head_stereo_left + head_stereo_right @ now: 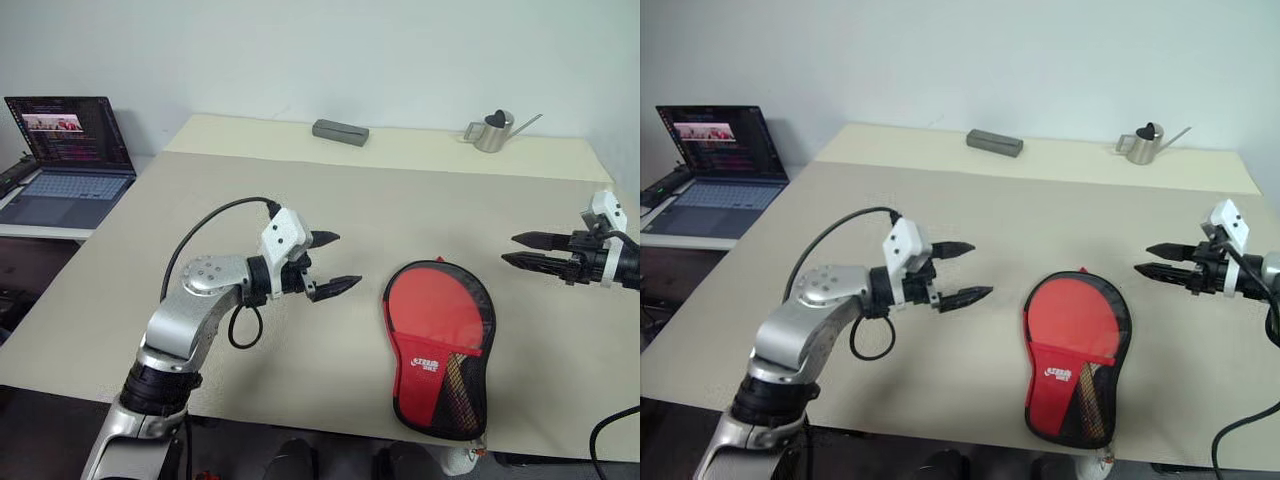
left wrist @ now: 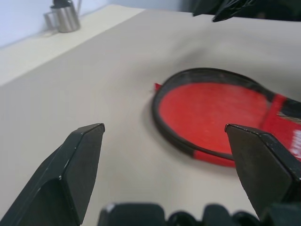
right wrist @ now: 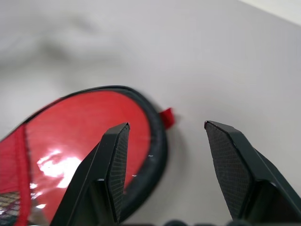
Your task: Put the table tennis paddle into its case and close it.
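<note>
The case (image 1: 440, 340) lies flat on the beige table (image 1: 300, 200) near its front edge, red side up, with the black mesh pocket and white logo toward me. Its white pom-pom (image 1: 460, 460) hangs over the table edge. The table tennis paddle is in the case. My left gripper (image 1: 345, 260) hovers to the left of the case, open and empty, pointing at it. My right gripper (image 1: 510, 248) hovers to the right of the case's round end, also open and empty. The wrist views show the case's round end (image 2: 211, 108) (image 3: 84, 132) just beyond each gripper's fingers.
A grey block (image 1: 340, 131) and a small metal watering can (image 1: 492, 131) sit at the table's far edge. An open laptop (image 1: 70, 160) stands on a separate desk to the left.
</note>
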Controlling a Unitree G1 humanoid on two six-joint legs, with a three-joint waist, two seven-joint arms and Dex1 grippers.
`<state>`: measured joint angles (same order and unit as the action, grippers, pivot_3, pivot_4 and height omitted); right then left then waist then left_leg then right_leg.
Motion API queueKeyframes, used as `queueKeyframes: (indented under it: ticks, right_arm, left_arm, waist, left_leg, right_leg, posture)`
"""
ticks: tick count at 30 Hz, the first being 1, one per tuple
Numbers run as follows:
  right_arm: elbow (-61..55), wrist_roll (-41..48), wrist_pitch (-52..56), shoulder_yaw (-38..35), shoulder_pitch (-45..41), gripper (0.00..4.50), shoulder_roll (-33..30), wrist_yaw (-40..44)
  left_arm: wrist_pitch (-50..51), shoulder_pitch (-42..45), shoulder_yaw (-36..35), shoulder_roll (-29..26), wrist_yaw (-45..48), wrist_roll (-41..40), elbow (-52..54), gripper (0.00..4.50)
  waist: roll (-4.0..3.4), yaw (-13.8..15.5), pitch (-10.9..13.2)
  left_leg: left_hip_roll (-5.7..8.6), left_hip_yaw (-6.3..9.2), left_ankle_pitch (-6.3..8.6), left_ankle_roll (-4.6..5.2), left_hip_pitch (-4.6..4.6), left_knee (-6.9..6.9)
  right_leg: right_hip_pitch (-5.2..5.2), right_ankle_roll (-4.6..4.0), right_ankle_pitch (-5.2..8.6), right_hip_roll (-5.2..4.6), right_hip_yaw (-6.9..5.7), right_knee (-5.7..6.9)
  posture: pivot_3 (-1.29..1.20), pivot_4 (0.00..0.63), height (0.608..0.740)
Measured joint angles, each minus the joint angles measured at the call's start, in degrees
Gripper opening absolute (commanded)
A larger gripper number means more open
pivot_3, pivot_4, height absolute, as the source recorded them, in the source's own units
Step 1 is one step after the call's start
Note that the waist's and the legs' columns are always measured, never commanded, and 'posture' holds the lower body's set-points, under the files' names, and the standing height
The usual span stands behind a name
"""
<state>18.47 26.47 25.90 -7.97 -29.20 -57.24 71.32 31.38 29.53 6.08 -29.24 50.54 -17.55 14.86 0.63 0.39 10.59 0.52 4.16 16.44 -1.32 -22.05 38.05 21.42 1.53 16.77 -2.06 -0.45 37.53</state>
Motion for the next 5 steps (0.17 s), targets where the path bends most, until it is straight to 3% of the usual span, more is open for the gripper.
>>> queueKeyframes:
  ticks: [5]
  right_arm:
    - [-6.3, 0.9, 2.6, -2.2, 4.5, 2.81, -1.0, -0.2]
  left_arm:
    - [-3.0, 0.7, 0.5, 0.2, 0.2, 0.8, -5.4, 4.5]
  waist:
    - [-0.01, 0.0, 0.0]
  left_leg:
    - [-0.01, -0.04, -0.01, -0.01, 0.04, 0.02]
  right_leg:
    - [0.07, -0.02, 0.01, 0.0, 0.03, 0.21]
  posture:
    - [0.0, 0.15, 0.74]
